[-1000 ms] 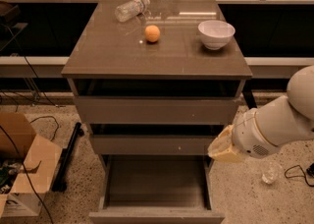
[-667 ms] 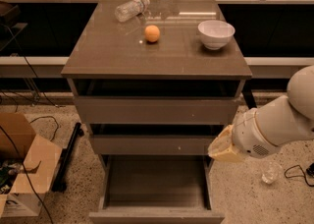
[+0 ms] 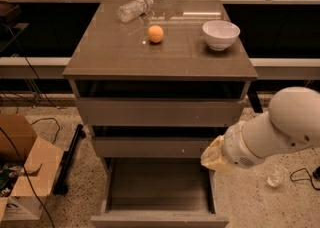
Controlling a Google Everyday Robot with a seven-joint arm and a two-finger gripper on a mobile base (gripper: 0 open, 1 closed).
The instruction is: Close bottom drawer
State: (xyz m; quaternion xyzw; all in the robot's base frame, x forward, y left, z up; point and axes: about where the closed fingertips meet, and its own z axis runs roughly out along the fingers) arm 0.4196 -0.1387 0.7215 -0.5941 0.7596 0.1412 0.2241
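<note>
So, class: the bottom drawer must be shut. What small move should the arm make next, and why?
Likely bring the end effector, now at the middle drawer's right end, down and outward to the bottom drawer's front panel: that drawer stands pulled out and nothing touches its front.

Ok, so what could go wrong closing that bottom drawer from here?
The hand sits by the middle drawer, above the right side of the open bottom drawer, not at its front; it could get pinched or push the wrong drawer. A hard shove may roll the orange or lying bottle.
</note>
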